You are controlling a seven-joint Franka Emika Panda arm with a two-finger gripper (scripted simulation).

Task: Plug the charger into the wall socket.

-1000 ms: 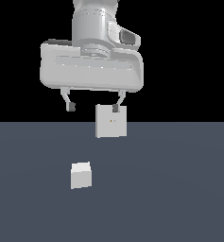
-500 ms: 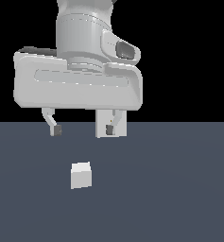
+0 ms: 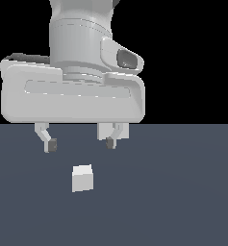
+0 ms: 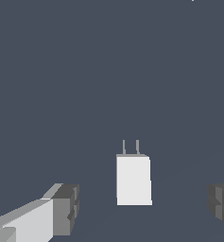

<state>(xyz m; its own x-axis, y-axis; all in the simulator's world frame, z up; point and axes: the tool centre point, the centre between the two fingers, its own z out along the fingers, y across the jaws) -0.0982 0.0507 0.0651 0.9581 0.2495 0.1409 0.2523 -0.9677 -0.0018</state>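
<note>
The charger [image 3: 82, 178] is a small white block lying on the dark grey floor, a little below and between my fingertips. In the wrist view the charger [image 4: 133, 179] shows two thin prongs pointing toward the top of the picture. My gripper [image 3: 81, 143] hangs just above it, open, with nothing between the fingers. In the wrist view the gripper [image 4: 142, 207] has one dark pad on each side of the block, both apart from it. The wall socket is partly hidden behind my hand in the exterior view and is out of the wrist view.
The large white hand body [image 3: 72, 93] fills the upper half of the exterior view. Flat dark grey floor [image 3: 183, 202] lies all around the block, with black background above it.
The hand has come down and closer to the camera, now partly covering the square plate that showed behind its fingers. The white block has not moved.
</note>
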